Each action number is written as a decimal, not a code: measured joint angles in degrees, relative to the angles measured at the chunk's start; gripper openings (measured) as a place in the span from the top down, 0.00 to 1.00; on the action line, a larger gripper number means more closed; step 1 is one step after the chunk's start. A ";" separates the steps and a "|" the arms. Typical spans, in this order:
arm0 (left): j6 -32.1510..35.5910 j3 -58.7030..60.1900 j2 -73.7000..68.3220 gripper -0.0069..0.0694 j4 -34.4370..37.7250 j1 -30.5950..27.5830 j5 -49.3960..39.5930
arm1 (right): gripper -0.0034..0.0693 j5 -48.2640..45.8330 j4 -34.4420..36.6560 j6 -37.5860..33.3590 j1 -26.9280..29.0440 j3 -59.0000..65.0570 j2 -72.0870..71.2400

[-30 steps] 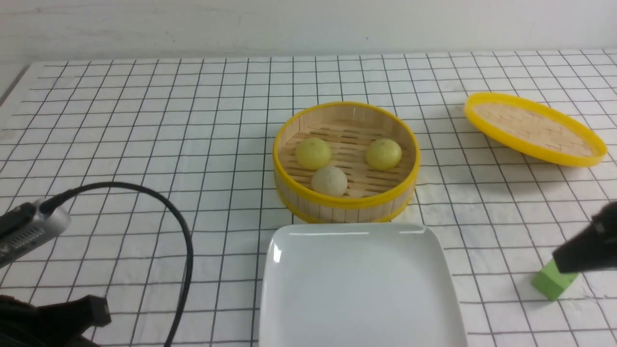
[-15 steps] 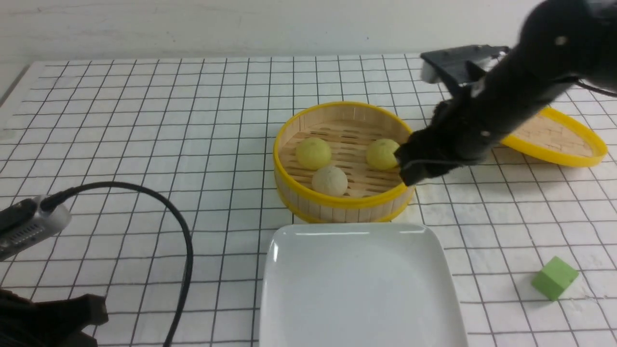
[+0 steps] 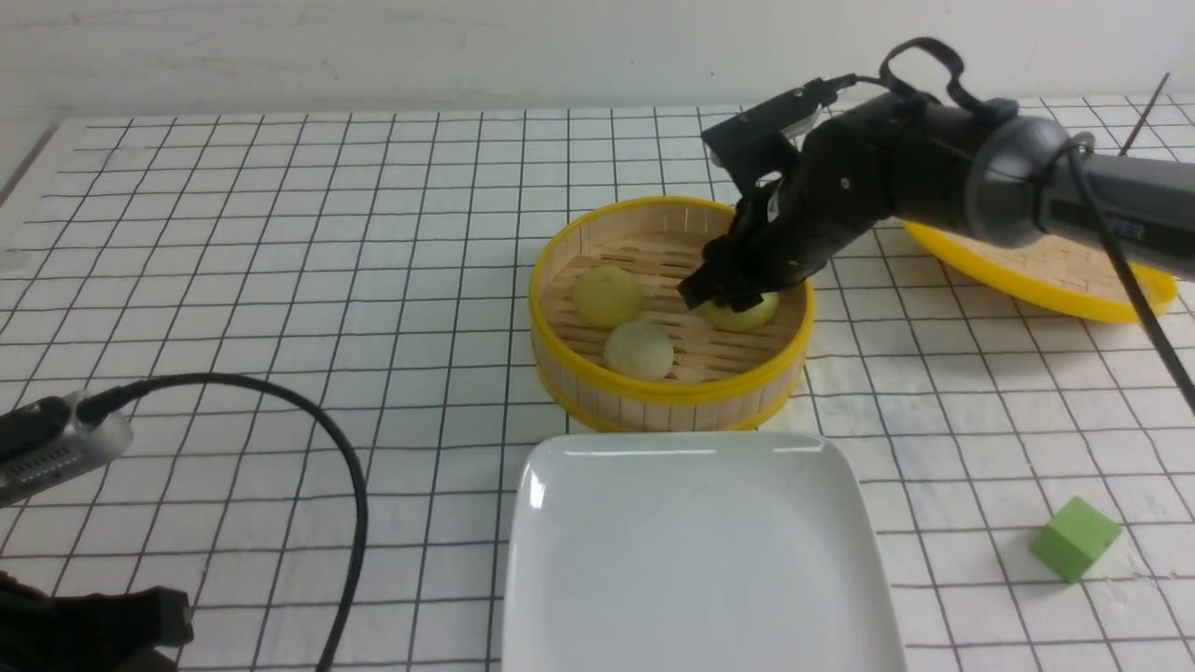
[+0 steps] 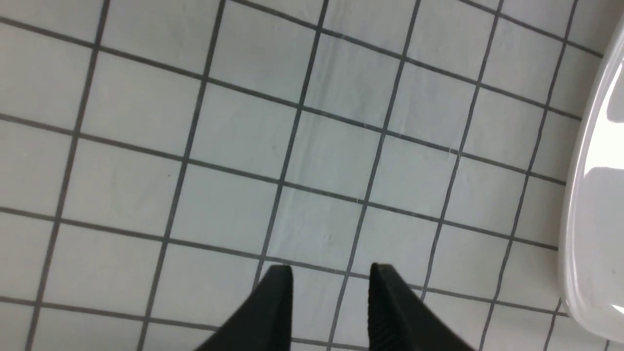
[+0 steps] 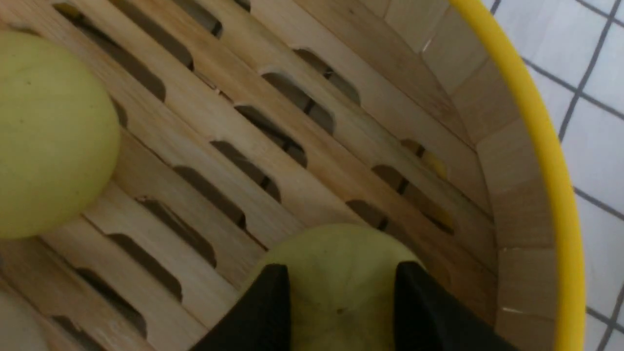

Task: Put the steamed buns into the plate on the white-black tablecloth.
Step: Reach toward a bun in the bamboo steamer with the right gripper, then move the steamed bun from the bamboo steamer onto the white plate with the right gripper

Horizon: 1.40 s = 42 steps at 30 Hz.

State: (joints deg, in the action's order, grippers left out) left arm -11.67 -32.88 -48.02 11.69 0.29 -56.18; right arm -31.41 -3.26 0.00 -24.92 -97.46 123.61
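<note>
My right gripper ends in two black, tapering wedge fingers; behind them my right arm is matte black, then grey with pale lettering. Behind my left gripper, a thick black cable curves from a silver vented box.

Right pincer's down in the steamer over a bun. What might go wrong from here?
1. The right pincer straddles the right yellow bun near its top; the domed bun may slip out on lifting.
2. That bun sits close to the steamer wall; the pincer may snag on it lifting out.
</note>
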 joint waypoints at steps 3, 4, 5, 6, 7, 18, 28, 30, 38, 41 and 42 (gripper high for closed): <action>0.00 0.00 0.00 0.56 0.00 0.00 0.00 | 0.72 -0.53 -0.20 0.00 -0.05 -0.20 -0.18; 0.00 0.00 0.00 0.56 0.00 0.00 -0.02 | 0.81 -1.54 0.00 0.00 -0.05 -0.20 -0.69; 0.00 0.00 0.00 0.56 0.00 0.00 -0.14 | 0.85 -2.57 0.42 0.00 -0.05 -0.20 -1.29; 0.00 0.00 0.00 0.56 0.00 0.00 -0.20 | 0.91 -4.10 1.12 0.00 -0.05 -0.20 -2.41; 0.00 0.00 0.00 0.56 -0.02 0.00 -0.20 | 0.93 -5.95 1.77 0.00 -0.05 -0.13 -3.93; 0.00 0.00 0.00 0.56 -0.02 0.00 0.30 | 0.93 -28.99 12.35 0.00 -0.05 9.54 -29.13; 0.00 0.00 0.00 0.56 -0.25 0.00 0.63 | 0.87 -2.65 28.00 -6.68 -0.11 40.18 -28.03; 0.00 0.00 0.00 0.56 -0.25 0.00 0.76 | 0.81 -1.24 30.17 -9.21 -0.11 40.92 -27.67; 0.00 0.00 0.00 0.56 -0.25 0.00 0.87 | 0.43 -2.59 34.95 -15.17 -0.11 40.68 -27.30; 0.00 0.00 0.00 0.56 -0.25 0.00 0.92 | 0.33 -5.51 32.68 -15.24 -0.11 39.00 -27.41; 0.00 0.00 0.00 0.56 -0.25 0.00 0.98 | 0.30 -7.33 31.37 -15.24 -0.11 38.05 -27.69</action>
State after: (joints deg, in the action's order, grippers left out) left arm -11.67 -32.88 -48.02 11.44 0.29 -55.20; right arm -38.74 28.11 -15.24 -25.03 -59.41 95.93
